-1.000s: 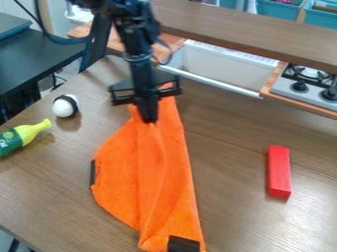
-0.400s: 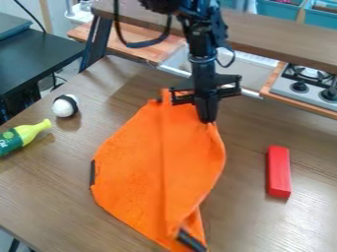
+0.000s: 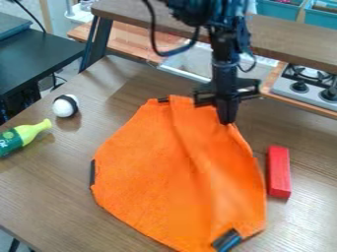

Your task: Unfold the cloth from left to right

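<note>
Hangs down into view from the top edge, right of centre, as a jointed black robot arm (image 3: 225, 61). Drops almost straight through the forearm, with only a slight lean, to a black two-finger gripper (image 3: 227, 119) pointing down at the desk (image 3: 49, 189). Spreads wide at the crossbar (image 3: 247, 92) above the tips, level or nearly so. Loops out to the left higher up, in a slack black cable (image 3: 172, 52).

Pinches with the jaws drawn together, clamped on the upper right edge of the large orange fabric cloth (image 3: 174, 170). Lies mostly open across the middle of the desk, as far as the cloth goes, with a raised crease down the inner part and soft folds sloping away below the grip. Bears dark patches at the top left corner, on the left edge and at the bottom right corner, with a bluish sheen on the last.

Sits just beside the cloth's right edge, in the case of the long red rectangular block (image 3: 279, 170). Rests well apart on the left, in the case of the white ball with a black band (image 3: 64, 107) and the yellow-and-green bottle (image 3: 26, 134), tipped on its side.
</note>
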Motion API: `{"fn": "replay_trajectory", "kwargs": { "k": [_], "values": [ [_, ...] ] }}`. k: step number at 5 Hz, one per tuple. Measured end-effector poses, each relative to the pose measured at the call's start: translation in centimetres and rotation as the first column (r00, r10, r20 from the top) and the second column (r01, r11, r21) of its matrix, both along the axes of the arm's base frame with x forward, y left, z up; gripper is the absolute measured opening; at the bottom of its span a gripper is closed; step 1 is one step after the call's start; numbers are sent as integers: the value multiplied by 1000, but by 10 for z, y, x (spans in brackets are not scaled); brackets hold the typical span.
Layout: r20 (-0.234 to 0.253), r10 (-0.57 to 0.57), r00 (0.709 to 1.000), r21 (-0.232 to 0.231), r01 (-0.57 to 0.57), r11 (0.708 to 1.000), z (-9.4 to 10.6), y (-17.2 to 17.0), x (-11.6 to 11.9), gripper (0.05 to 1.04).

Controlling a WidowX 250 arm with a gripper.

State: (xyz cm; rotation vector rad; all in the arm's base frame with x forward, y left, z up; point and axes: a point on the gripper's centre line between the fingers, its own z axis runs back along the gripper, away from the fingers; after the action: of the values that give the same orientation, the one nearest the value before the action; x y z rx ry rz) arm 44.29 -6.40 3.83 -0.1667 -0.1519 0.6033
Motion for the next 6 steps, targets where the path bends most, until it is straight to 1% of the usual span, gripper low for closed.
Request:
{"fn": "replay_trajectory", "kwargs": {
  "k": [1,3,4,5,6],
  "values": [
    [5,-23,1000,9,23,1000,-6,-17,5,50],
    [47,-34,998,0,34,999,0,-28,22,50],
    [52,-31,998,-5,31,1000,-1,-38,31,75],
    [45,-16,999,9,16,1000,-7,-37,37,217],
    [67,-31,997,23,29,999,-10,-35,40,464]
  ]
}}
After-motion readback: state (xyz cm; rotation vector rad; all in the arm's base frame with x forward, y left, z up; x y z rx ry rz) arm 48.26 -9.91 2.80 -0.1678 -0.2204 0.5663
